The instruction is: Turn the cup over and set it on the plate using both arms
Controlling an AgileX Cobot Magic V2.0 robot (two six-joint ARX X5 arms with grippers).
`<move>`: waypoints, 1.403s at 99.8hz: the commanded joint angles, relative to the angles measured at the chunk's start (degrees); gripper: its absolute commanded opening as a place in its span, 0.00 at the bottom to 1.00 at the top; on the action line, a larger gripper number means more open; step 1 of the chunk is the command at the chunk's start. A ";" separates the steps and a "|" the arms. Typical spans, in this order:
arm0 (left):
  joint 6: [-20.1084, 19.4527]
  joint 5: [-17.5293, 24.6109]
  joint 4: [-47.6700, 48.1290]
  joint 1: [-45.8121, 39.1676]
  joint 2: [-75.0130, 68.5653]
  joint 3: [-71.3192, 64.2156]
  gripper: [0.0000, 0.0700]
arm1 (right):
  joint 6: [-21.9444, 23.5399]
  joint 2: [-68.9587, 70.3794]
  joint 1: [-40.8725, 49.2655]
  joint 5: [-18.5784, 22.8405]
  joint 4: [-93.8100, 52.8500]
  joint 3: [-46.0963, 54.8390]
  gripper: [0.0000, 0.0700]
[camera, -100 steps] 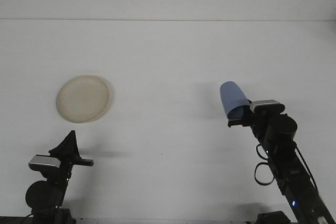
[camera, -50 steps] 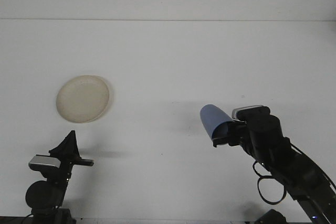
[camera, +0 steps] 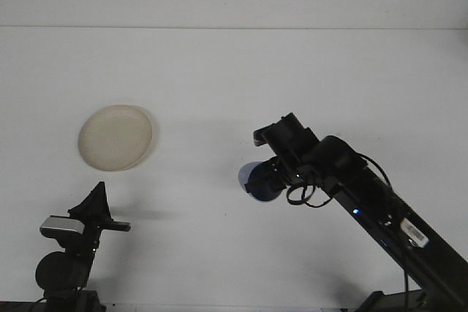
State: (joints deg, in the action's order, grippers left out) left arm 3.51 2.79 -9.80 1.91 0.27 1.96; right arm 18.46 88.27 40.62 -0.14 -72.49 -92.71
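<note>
A blue cup [camera: 256, 180] hangs above the table near the middle, tipped on its side with its mouth toward the camera. My right gripper [camera: 274, 179] is shut on it, the arm stretching in from the lower right. A cream plate [camera: 115, 137] lies flat at the left, well apart from the cup. Near the bottom left, below the plate, my left gripper [camera: 97, 202] rests with its dark fingers pointing up; whether they are open does not show.
The white table [camera: 234, 85] runs back to a white wall. A dark shadow lies on the table beside the left arm.
My right arm has swung left and forward with the cup, which has rolled from upside-down to lying sideways, mouth toward the camera. The left arm and the plate have not moved.
</note>
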 commanded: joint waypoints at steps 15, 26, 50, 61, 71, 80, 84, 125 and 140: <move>-0.68 0.11 -0.57 0.02 -0.09 -1.14 0.02 | -3.76 8.59 1.90 0.87 -2.80 -2.54 0.00; -0.70 0.11 -0.59 0.02 -0.09 -1.14 0.02 | -5.18 12.20 2.34 2.16 -4.33 -2.54 0.00; -0.70 0.11 -0.59 0.02 -0.09 -1.14 0.02 | -6.60 16.15 3.45 2.32 -4.04 -2.54 0.00; -0.70 0.09 -0.59 0.02 -0.09 -1.14 0.02 | -7.65 16.87 3.67 2.34 -4.09 -2.54 0.00; -0.70 0.11 -0.59 0.02 -0.09 -1.14 0.02 | -8.22 17.66 3.76 2.75 -4.09 -2.54 0.00; -0.70 0.09 -0.59 0.02 -0.09 -1.14 0.02 | -8.35 18.40 3.80 3.26 -4.04 -2.54 0.00; -0.70 0.11 -0.59 0.02 -0.09 -1.14 0.02 | -8.85 18.80 3.85 3.34 -4.04 -2.54 0.00; -0.68 0.09 -0.59 0.02 -0.09 -1.14 0.02 | -9.51 19.74 4.15 4.74 -3.58 -2.54 0.46; -0.68 0.09 -0.59 0.02 -0.09 -1.14 0.02 | -9.51 19.71 4.04 4.74 -3.78 -2.60 0.49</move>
State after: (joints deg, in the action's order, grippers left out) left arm 3.51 2.79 -9.80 1.91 0.27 1.96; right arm 9.41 106.56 44.16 4.51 -76.18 -93.93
